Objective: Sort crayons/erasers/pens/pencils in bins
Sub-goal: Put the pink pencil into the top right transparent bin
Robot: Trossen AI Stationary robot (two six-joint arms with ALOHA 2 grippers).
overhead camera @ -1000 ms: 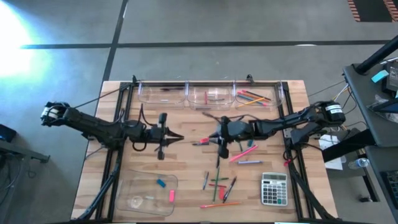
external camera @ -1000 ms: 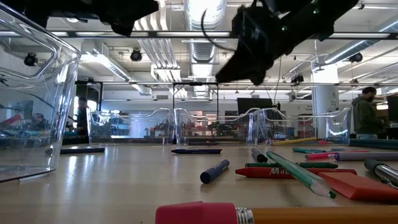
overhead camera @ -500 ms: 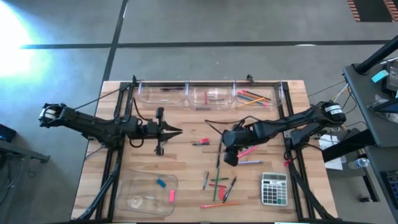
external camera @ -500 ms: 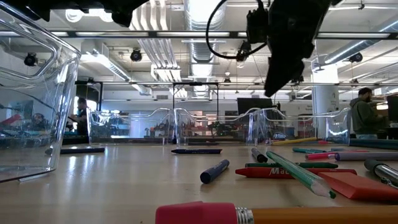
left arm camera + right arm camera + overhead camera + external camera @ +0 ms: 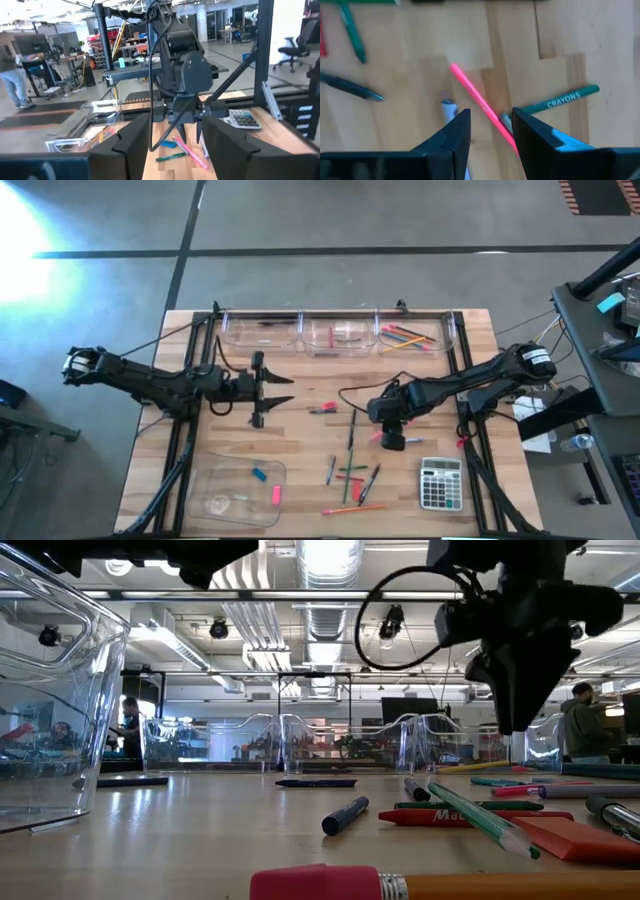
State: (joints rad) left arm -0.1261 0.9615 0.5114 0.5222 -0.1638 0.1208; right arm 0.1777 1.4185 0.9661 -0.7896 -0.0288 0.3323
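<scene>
Loose sticks lie on the wooden table right of centre: a pink pencil (image 5: 480,105), a green crayon (image 5: 560,100), a pale blue pen (image 5: 449,107) and a dark pen (image 5: 350,87). More sticks (image 5: 352,475) lie toward the near edge. My right gripper (image 5: 390,432) hangs open above the pink pencil, fingers pointing down on either side of it, clear of the table in the low view (image 5: 520,715). My left gripper (image 5: 288,388) hovers open left of centre, holding nothing. Three clear bins (image 5: 338,335) line the far edge. A clear tray (image 5: 205,480) at the near left holds a blue eraser (image 5: 258,474) and a pink eraser (image 5: 276,495).
A grey calculator (image 5: 440,483) lies at the near right. The far right bin holds several pencils (image 5: 405,337). A small pink-and-dark stick (image 5: 322,409) lies at the table's centre. Bare wood shows between the two grippers. People stand in the room beyond the table.
My right gripper has swung from the table's centre toward the right and near edges and tipped to point down over the pink pencil. My left gripper has drifted slightly toward the far edge and opened its fingers. The sticks have stayed put.
</scene>
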